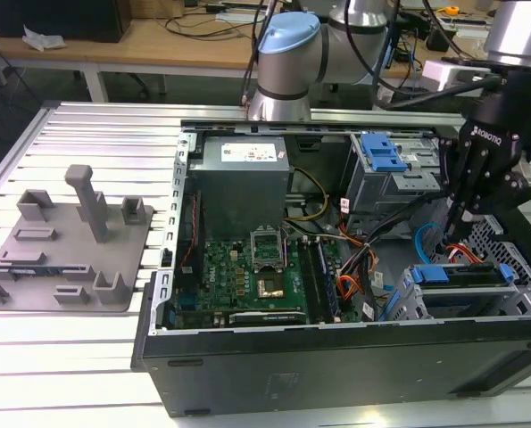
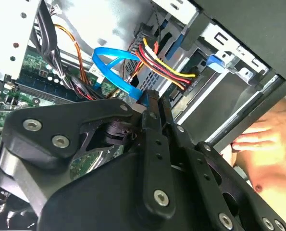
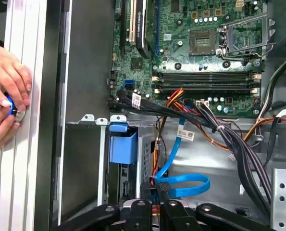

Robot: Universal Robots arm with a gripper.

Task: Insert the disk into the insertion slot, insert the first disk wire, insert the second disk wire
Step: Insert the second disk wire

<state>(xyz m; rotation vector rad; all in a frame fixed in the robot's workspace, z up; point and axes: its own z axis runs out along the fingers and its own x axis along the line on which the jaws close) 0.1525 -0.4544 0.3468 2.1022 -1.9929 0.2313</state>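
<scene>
Our gripper sits low inside the open computer case, on the exterior view's right, with its fingers pressed together on the dark plug of the second disk wire, the bright blue cable that loops just ahead of it in both wrist views. We see the disk, in its blue carrier, already seated in the insertion slot, and in the second wrist view the first disk wire, the red, orange and yellow bundle, runs to a dark plug at the drive's rear edge; whether that plug is fully home we cannot tell. We judge the main risk to be the thin plug twisting in the pinch, so that it meets its socket crooked and jams or slips out. The stiff blue loop could also snag the neighbouring bundle. A person's hand rests on the table rail outside the case.
</scene>
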